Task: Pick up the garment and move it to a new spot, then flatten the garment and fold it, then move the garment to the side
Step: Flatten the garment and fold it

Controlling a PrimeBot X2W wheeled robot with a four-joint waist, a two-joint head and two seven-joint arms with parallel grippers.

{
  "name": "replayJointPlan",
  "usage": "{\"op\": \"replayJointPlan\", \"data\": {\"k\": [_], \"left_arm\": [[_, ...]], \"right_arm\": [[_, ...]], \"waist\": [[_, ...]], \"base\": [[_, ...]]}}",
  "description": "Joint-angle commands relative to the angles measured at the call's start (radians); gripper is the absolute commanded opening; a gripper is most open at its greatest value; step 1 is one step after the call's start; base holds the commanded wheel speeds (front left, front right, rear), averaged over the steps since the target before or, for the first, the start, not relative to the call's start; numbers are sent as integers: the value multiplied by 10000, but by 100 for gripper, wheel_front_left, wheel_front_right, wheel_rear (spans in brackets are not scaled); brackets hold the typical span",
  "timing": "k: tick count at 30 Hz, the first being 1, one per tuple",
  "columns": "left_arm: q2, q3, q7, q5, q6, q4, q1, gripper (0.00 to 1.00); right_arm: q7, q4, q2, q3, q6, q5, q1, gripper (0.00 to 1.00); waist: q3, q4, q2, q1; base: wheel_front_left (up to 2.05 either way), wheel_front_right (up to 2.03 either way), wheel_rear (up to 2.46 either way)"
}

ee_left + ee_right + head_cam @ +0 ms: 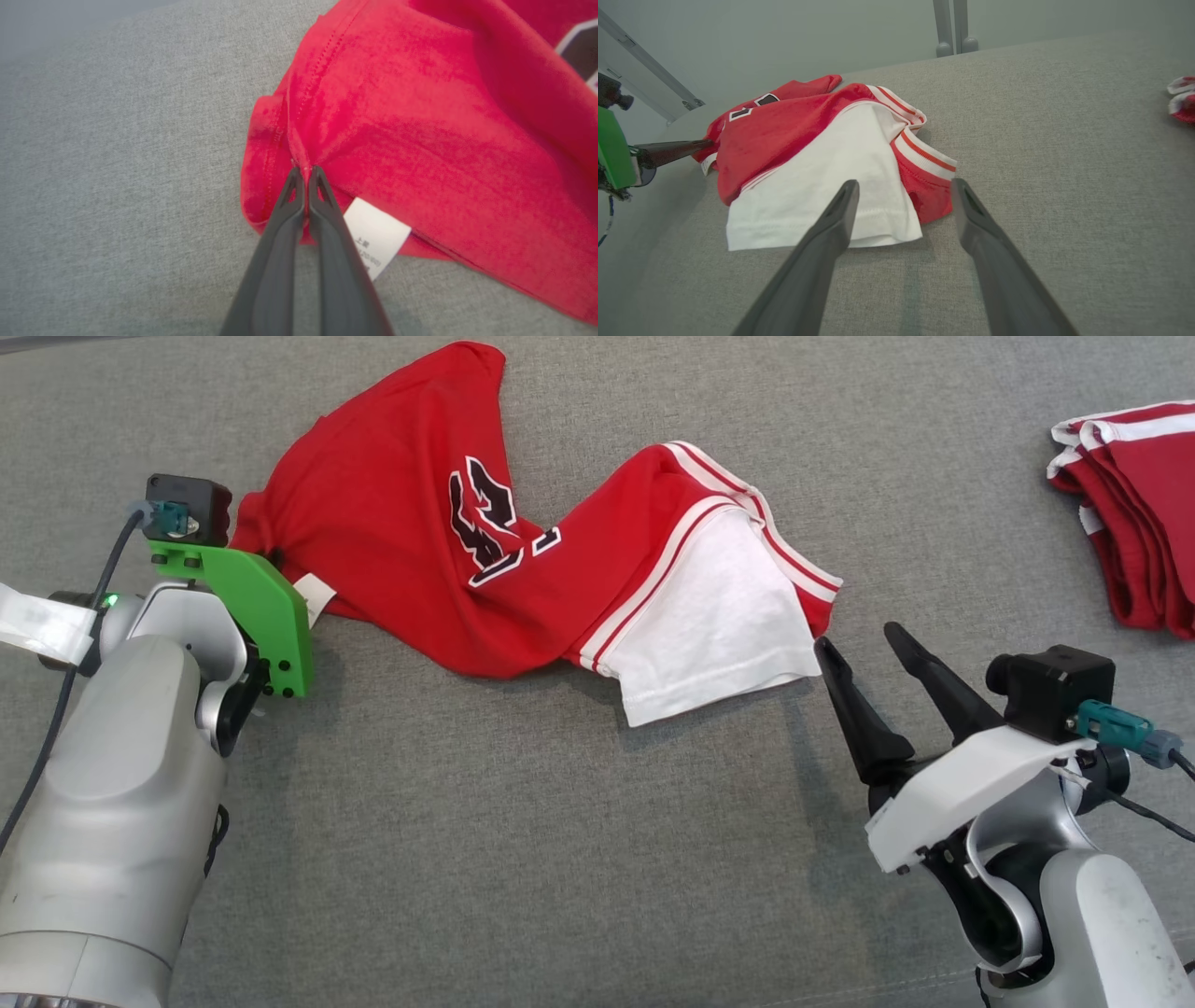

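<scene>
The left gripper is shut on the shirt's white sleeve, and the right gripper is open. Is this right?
No. The left gripper is shut on a red edge of the shirt, beside the white label, not on the white sleeve. The left wrist view shows it. The right gripper is open.

Bright, even light (soft shadows)

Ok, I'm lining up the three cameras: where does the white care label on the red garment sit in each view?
Head view: care label, left of centre, against the green bracket's right edge.
Left wrist view: lower centre, just right of the left end effector.
Right wrist view: far left, at the red garment's lower-left edge.
Shared landmark: the left end effector, shut on the garment's hem beside the label.
</scene>
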Motion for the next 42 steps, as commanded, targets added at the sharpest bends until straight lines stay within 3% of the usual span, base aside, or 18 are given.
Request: {"op": "replayJointPlan", "data": {"k": [1,6,15,18,22,24,26,27,36,42], "left_arm": [[-45,-31,-66,-48,-13,83,-79,0],[-127,-83,-168,-128,-54,247,-188,0],[-319,-258,-405,-270,-112,571,-491,0],[-361,-327,-470,-271,-137,682,-511,0],[-328,-390,-617,-326,-154,844,-565,0],[-347,-423,-670,-352,-163,912,-597,0],[-372,-454,-749,-367,-172,970,-638,0],[-384,-473,-757,-369,-169,1004,-651,0],[-482,-369,-1394,-639,-200,1099,-791,0],[-801,1080,-2187,-2302,-157,780,-1053,0]], "right_arm": [[-142,-101,-20,-80,-1,12,11,100],[-131,191,-13,-309,-1,-514,-109,100],[-50,2060,-14,152,-1,-607,-888,100],[-169,2381,-22,296,-1,-482,-996,90],[-346,2557,-17,462,-1,-377,-1041,85],[-387,2605,-22,492,-1,-397,-1099,52],[-391,2602,-19,527,-1,-422,-1130,28],[-388,2600,-17,550,-1,-456,-1137,1],[-594,2367,-22,348,-1,-584,-1203,0],[-830,1962,-16,-203,-1,139,-1872,0]], "waist": [[-47,20,0,-1],[-54,15,0,-1],[129,133,0,-1],[120,161,0,-1],[77,162,0,-1],[70,169,0,-1],[62,178,0,-1],[57,183,0,-1],[-21,217,0,-1],[-3,238,0,-1]], "base": [[0,0,0],[0,0,0],[0,0,0],[0,0,0],[0,0,0],[0,0,0],[0,0,0],[0,0,0],[0,0,0],[0,0,0]]}}
